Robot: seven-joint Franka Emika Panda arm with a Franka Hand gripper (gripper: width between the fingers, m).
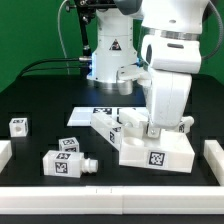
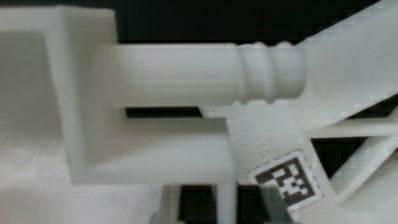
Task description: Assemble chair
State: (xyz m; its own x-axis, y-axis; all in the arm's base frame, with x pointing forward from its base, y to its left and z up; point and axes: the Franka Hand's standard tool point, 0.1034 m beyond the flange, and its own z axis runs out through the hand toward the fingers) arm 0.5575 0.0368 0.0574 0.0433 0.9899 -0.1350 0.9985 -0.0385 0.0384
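In the exterior view my gripper (image 1: 150, 124) is down among the white chair parts, its tips hidden behind the hand. Below it stands a large white block (image 1: 160, 152) with a tag, and a tagged slab (image 1: 104, 124) leans beside it. The wrist view is very close. It shows a ridged round peg (image 2: 263, 72) lying across a blocky piece (image 2: 50, 95), and a tagged bar (image 2: 278, 168) slanting toward my gripper (image 2: 226, 208). The dark fingers (image 2: 198, 208) stand close together, with a narrow strip of white chair part pinched between them.
Loose tagged pieces lie toward the exterior view's left: a small cube (image 1: 18, 125), a blocky piece (image 1: 68, 144) and a peg-ended piece (image 1: 64, 164). The marker board (image 1: 100, 110) lies behind the slab. White rails (image 1: 214, 156) bound the table's sides.
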